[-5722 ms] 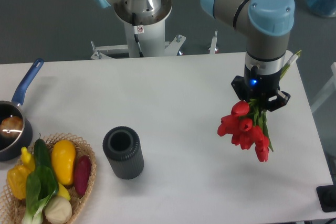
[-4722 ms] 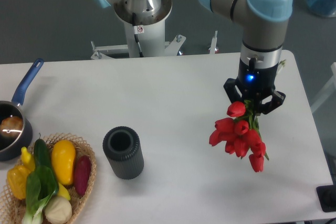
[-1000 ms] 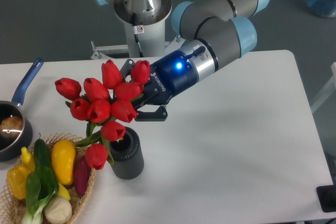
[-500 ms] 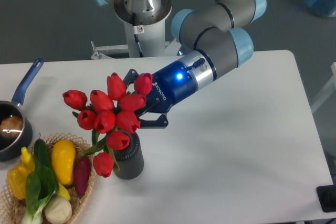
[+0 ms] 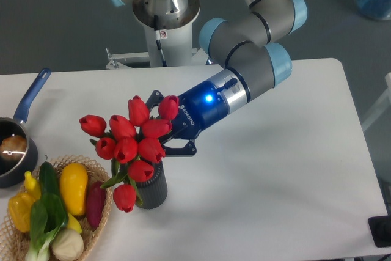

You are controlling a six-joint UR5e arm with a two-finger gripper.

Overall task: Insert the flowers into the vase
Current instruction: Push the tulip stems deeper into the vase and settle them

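The flowers (image 5: 131,142) hide the vase (image 5: 153,190) mouth and the fingers' (image 5: 182,147) tips

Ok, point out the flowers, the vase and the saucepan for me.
flowers (image 5: 131,145): fixed camera, a red bloom mid-bunch.
vase (image 5: 154,192): fixed camera, its ribbed grey side.
saucepan (image 5: 32,94): fixed camera, its blue handle.

UR5e arm reaches in from the back edge of the table, upper link running down from the top of frame to a grey joint with light-blue caps. Forearm and wrist slope down toward the front-left corner. Wrist body is dark, with a blue light lit. Gripper (image 5: 164,126) points left and slightly down, tilted well off vertical. Black fingers (image 5: 183,149) clamped on a stem bundle (fingertips mostly hidden, so the exact contact isn't visible). Gripper sits over the table's middle-left area.
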